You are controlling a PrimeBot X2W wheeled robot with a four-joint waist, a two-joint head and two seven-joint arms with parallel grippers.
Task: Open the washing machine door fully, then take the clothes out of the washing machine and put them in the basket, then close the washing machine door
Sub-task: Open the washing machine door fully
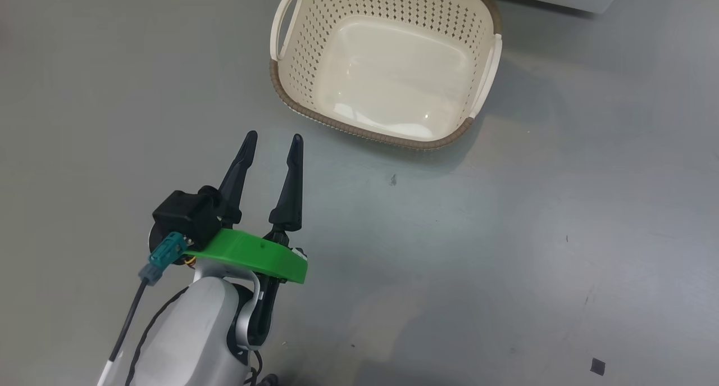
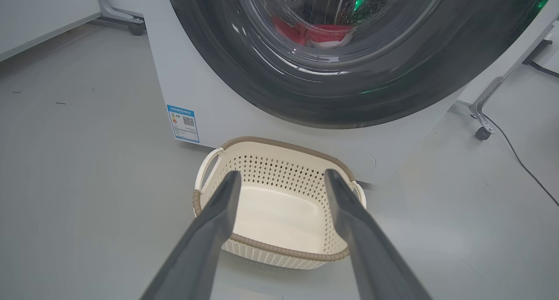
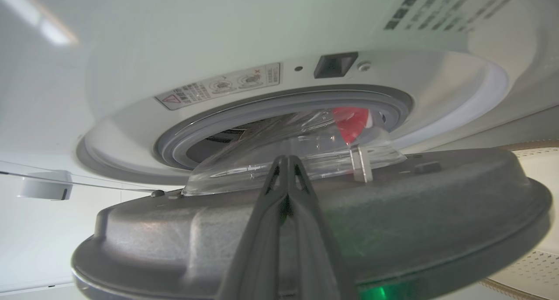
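The cream basket [image 1: 359,128] sits empty on the grey floor, just in front of the white washing machine [image 2: 209,94]. My left gripper [image 1: 273,139] hovers open short of the basket's near rim [image 2: 284,250], nothing between its fingers. The black-rimmed washing machine door [image 2: 262,86] stands ajar; the right wrist view shows its grey inner face [image 3: 393,212] swung away from the rubber-ringed mouth [image 3: 262,112]. Red clothes [image 2: 314,31] lie in the drum, visible through the glass bowl [image 3: 351,123]. My right gripper [image 3: 286,158] is shut, its tips at the foot of the bowl; contact cannot be told.
A blue label [image 2: 183,123] marks the machine's lower front corner. Wheeled metal legs [image 2: 482,132] and a black cable [image 2: 524,164] lie to one side of the machine, another caster [image 2: 136,28] to the other. Bare grey floor surrounds the basket.
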